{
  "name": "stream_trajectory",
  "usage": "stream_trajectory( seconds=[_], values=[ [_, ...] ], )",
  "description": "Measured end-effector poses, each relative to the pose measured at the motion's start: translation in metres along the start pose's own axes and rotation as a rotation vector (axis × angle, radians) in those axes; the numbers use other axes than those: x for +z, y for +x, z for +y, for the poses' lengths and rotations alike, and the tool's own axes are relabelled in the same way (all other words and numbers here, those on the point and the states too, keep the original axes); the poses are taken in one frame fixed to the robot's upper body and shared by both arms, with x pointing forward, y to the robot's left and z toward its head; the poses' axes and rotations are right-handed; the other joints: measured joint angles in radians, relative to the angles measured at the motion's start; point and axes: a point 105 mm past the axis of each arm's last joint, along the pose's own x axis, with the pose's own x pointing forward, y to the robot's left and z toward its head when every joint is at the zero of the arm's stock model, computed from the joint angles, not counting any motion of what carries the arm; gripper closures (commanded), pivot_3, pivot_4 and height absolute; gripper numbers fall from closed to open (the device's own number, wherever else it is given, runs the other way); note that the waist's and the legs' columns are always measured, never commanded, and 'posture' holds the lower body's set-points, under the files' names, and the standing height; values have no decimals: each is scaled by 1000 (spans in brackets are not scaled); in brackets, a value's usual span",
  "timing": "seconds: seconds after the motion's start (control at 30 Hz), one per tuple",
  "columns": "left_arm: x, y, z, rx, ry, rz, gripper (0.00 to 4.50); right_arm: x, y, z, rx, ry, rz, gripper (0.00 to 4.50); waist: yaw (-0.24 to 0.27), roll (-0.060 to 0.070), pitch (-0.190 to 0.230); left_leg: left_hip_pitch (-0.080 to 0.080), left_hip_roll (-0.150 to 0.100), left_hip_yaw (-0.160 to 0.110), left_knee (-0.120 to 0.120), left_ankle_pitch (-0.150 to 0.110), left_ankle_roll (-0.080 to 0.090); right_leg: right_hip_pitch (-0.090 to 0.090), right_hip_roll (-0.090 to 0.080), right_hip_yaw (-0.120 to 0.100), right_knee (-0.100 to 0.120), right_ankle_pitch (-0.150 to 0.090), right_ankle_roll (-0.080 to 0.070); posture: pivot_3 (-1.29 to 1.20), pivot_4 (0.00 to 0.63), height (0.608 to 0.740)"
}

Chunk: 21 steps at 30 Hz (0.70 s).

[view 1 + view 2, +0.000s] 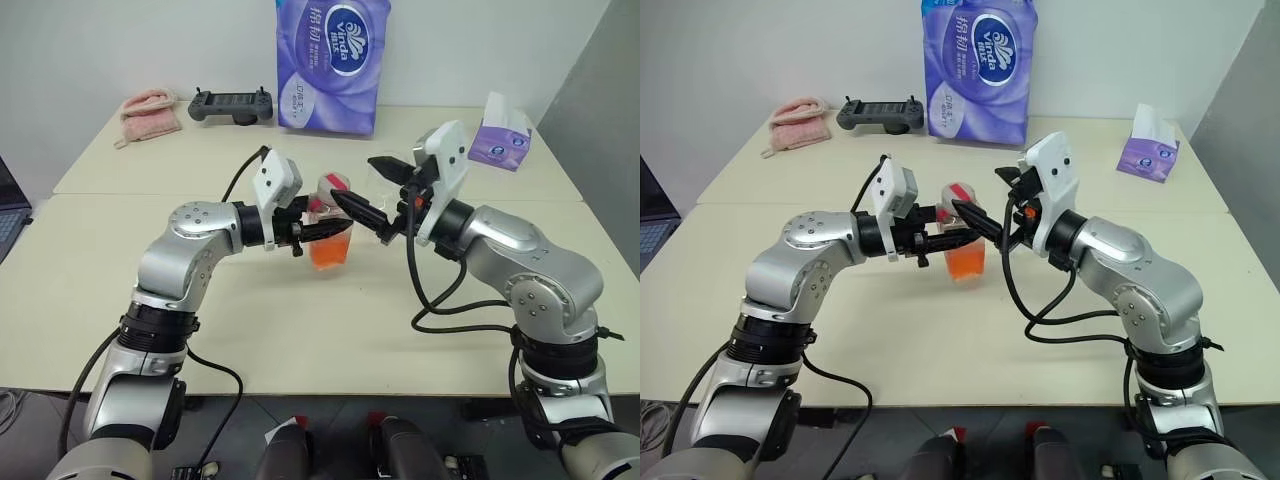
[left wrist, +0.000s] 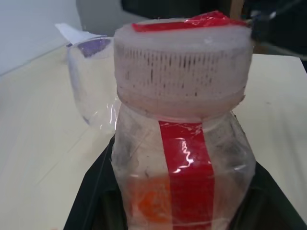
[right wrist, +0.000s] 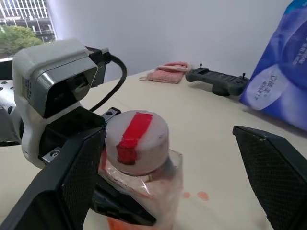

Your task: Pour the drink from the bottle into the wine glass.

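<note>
Right wrist view: bottle (image 3: 139,167) held upright by left gripper (image 3: 103,179) at body; white cap (image 3: 136,141) framed between wide-spread right gripper (image 3: 180,184) fingers, untouched.

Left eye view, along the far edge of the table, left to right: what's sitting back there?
Folded pink cloth → black handheld controller with two short antennas → tall purple plastic pack of tissue rolls → small purple tissue box with a white sheet sticking up.

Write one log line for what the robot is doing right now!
left end effector: shut on bottle | right end effector: open, around cap | cap: on | wine glass: right of bottle
</note>
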Motion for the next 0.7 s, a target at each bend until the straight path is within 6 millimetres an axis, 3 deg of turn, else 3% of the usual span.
stream_trajectory(
  seconds=[0.27,0.53,0.7],
  values=[
    [-3,7,-3,-18,-7,-18,2676,4,7,7,55,17,-15,0,-3,0,0,-1,0,0,0,0,0,0,0,0,-1,0,0,0,150,740],
    [-2,9,-2,-7,-40,-50,2676,4,7,6,53,19,-22,2706,-7,0,0,-1,0,0,0,0,0,0,0,0,0,0,0,0,150,740],
    [-2,11,-2,2,-61,-54,2676,4,7,4,46,7,-23,2754,-8,0,0,-1,0,-1,0,0,0,0,0,0,0,0,0,0,150,740]
  ],
)
